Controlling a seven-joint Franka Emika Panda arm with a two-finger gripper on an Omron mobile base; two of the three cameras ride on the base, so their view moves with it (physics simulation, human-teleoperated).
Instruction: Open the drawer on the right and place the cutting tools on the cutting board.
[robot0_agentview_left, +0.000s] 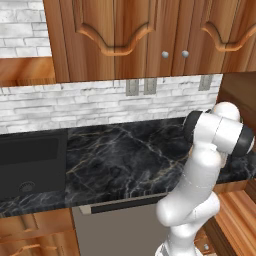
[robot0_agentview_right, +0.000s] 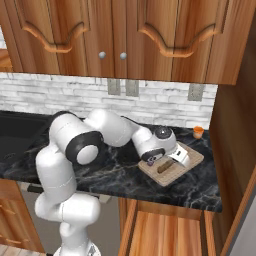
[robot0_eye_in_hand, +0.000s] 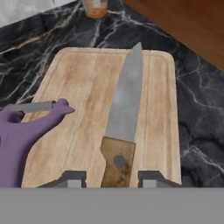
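Hand view: the gripper (robot0_eye_in_hand: 111, 178) stands narrowly parted around the brown-handled steel knife (robot0_eye_in_hand: 123, 118), which lies flat on the light tan wooden cutting board (robot0_eye_in_hand: 83, 83) beside a purple-handled peeler (robot0_eye_in_hand: 26, 131). It should widen fully, then lift straight off.

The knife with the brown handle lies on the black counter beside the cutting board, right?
Not quite. The hand view shows the knife lying on the cutting board itself, not on the black counter beside it. Its handle is brown, as you say.
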